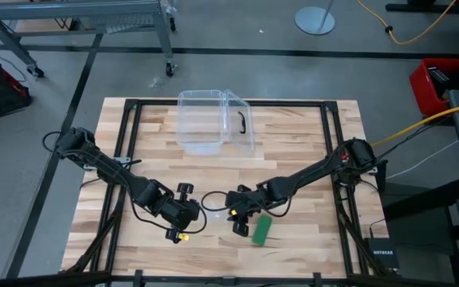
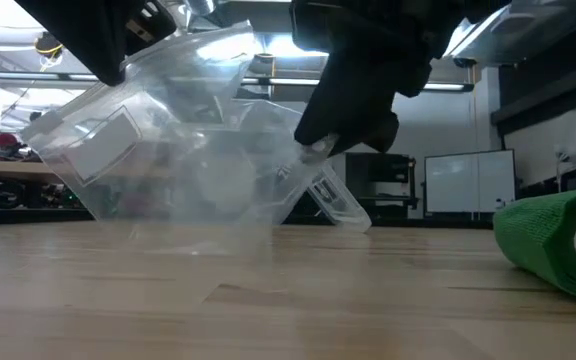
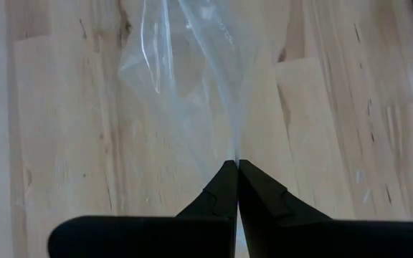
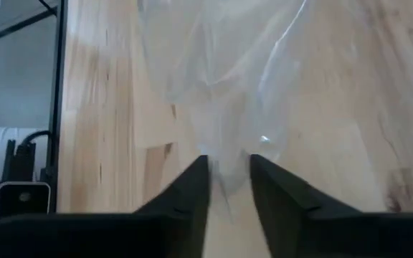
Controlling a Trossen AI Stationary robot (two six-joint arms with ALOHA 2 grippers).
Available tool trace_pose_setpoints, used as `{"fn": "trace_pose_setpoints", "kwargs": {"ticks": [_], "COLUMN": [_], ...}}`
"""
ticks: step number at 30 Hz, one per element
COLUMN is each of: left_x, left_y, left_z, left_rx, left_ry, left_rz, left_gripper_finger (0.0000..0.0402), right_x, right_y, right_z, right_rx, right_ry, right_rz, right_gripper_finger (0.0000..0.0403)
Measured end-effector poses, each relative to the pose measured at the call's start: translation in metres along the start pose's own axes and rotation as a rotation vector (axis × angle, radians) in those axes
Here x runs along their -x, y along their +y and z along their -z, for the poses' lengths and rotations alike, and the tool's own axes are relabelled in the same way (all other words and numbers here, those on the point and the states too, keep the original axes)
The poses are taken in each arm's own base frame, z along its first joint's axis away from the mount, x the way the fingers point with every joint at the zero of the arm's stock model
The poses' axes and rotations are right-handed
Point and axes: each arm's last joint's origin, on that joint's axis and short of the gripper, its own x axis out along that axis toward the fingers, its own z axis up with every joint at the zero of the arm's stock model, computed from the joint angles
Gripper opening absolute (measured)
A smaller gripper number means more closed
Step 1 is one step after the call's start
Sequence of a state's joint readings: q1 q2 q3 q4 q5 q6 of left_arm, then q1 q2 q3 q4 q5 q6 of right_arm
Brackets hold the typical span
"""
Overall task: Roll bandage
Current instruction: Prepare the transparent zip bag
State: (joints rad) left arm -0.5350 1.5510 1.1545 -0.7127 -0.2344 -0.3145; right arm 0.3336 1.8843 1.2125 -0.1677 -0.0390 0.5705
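Both arms stretched low over bench (image 1: 309, 135) front. Left hand (image 3: 236, 166) pinched together on crinkly clear wrapper (image 3: 192, 79). Right hand (image 4: 228, 168) slightly apart, wrapper film between fingers (image 4: 192, 183); grip unclear. Bandage (image 1: 261, 229), stubby matte green roll, lying on bench just beside right hand, apart from it.

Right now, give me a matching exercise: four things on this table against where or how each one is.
Things:
1. bandage
2. clear box
3. left gripper
4. right gripper

States:
A. fingers pinched shut on the plastic wrapper
B. green roll lying on the table near the front edge
C. fingers slightly apart around wrapper film
D. at the table's far side, lid open

Pairs: 1-B, 2-D, 3-A, 4-C
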Motion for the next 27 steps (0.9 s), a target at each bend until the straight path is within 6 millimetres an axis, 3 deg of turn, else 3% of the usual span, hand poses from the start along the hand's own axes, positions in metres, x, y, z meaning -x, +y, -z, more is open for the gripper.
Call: {"fn": "trace_pose_setpoints", "kwargs": {"ticks": [5,14,27], "left_x": [0.0,0.001,0.02], "left_y": [0.0,0.001,0.002], "left_z": [0.0,-0.001,-0.024], "left_rx": [-0.002,-0.007,-0.082], "left_ry": [0.0,0.002,-0.09], "left_rz": [0.0,-0.004,-0.001], "left_gripper_finger": [0.0,0.0011,0.0013], "right_x": [0.0,0.0,0.0], "right_y": [0.0,-0.001,-0.003], "right_z": [0.0,0.001,0.004], "right_rx": [0.001,0.002,0.0], "right_ry": [0.004,0.018,0.045], "right_rz": [-0.004,0.004,0.031], "right_gripper_finger": [0.0009,0.0006,0.0002]}}
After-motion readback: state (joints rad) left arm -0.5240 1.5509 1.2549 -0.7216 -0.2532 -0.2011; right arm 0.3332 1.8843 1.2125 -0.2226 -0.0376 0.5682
